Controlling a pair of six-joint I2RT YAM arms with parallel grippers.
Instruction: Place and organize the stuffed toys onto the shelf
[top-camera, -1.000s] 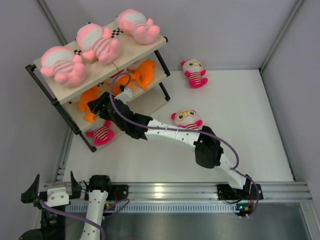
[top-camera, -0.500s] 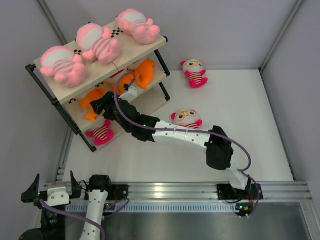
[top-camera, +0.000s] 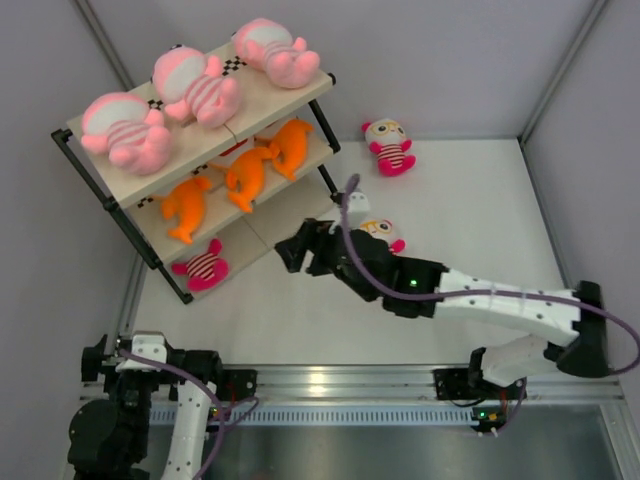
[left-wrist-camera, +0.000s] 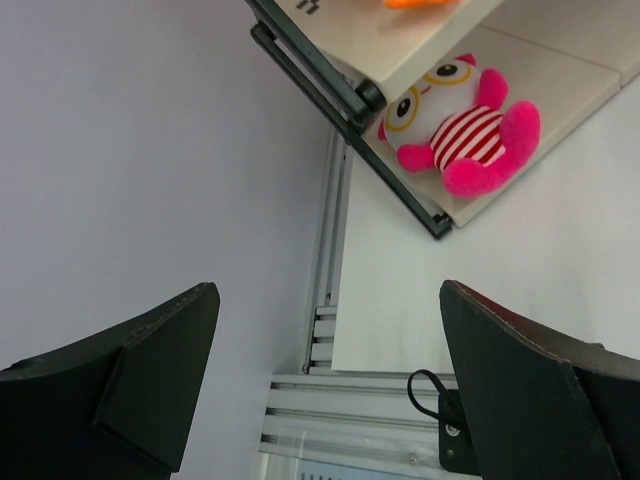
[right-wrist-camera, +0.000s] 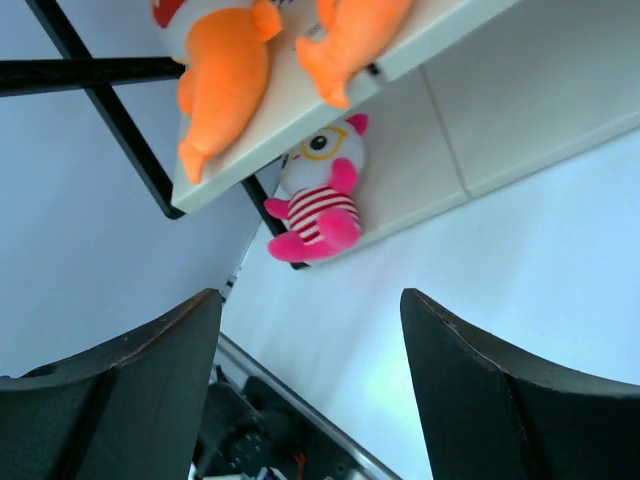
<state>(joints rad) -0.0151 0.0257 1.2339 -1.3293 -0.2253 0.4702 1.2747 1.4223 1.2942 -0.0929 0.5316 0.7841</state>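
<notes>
So my right claw (top-camera: 298, 247) is hanging over the white surface (top-camera: 480, 220) just off the near right corner of the shelf (top-camera: 265, 98), jaws apart, nothing in them, nose pointing left at the bottom tier. The top board has the three pink toys (top-camera: 195, 85), the middle one the three orange fish (top-camera: 245, 175), and the bottom only one striped doll (top-camera: 203, 265) way over at its left end, so I'd say that row is what needs filling. Two dolls aren't shelved yet. The nearer doll (top-camera: 381, 229) sits right of the claw, tucked against my own wrist, basically behind the fingers. I reckon I'd have to back up and swing right to reach it, and it's too covered to call its long axis. The far doll (top-camera: 390, 146) lies further right and far, head far, feet near, open surface all round except at its head, which is up against the back wall. Both are right-arm territory: my left claw (left-wrist-camera: 328, 330) is parked at the near left corner, spread wide and empty. Plain grey walls, metal rail (top-camera: 330, 380) along the near edge.
</notes>
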